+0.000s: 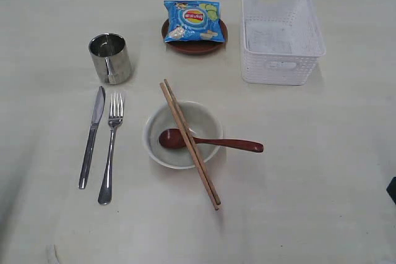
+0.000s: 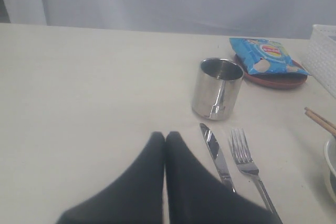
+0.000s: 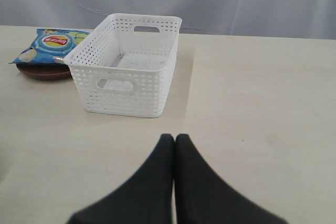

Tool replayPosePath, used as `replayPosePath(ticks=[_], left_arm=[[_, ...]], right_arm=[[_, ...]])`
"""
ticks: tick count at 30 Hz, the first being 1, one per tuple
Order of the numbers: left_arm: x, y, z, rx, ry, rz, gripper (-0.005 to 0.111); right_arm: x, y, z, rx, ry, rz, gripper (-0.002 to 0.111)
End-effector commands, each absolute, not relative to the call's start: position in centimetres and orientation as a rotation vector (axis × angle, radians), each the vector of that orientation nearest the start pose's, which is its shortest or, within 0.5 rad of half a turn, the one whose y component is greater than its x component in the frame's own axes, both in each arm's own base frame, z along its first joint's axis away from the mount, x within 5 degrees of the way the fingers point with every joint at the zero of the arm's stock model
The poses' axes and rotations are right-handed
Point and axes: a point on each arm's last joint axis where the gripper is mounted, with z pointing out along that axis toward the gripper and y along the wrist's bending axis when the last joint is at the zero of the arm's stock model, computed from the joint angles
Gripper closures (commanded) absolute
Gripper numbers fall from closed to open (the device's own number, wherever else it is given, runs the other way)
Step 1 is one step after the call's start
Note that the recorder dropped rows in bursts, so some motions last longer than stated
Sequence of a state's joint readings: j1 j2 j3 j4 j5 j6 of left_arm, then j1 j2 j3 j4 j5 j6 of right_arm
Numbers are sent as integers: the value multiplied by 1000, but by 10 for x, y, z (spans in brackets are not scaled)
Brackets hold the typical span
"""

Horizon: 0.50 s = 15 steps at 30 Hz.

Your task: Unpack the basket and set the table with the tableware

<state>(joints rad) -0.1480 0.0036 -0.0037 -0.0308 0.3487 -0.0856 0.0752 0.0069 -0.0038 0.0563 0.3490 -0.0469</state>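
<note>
Chopsticks (image 1: 204, 177) number two; knife (image 1: 91, 135), fork (image 1: 110, 153), mug (image 1: 110, 59), bowl (image 1: 208, 122), spoon (image 1: 235, 145), plate (image 1: 193, 49) one each; both jaws pressed together.

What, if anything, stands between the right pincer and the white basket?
Nothing visible. In the right wrist view only bare table lies between the shut right pincer and the basket. The blue chip bag on its brown plate sits off to the basket's side, clear of that line.
</note>
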Motion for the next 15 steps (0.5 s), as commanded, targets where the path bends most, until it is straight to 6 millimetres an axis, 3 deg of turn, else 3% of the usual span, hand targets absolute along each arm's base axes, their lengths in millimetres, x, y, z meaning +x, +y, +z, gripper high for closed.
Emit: replayPosePath(ticks=[1,15], left_arm=[[53,-9,182,46,1834,-195,107],[53,-9,182,46,1834,-195,107]], right_arm=[[53,5,182,-81,1829,62,109],[53,5,182,-76,1829,66,109]])
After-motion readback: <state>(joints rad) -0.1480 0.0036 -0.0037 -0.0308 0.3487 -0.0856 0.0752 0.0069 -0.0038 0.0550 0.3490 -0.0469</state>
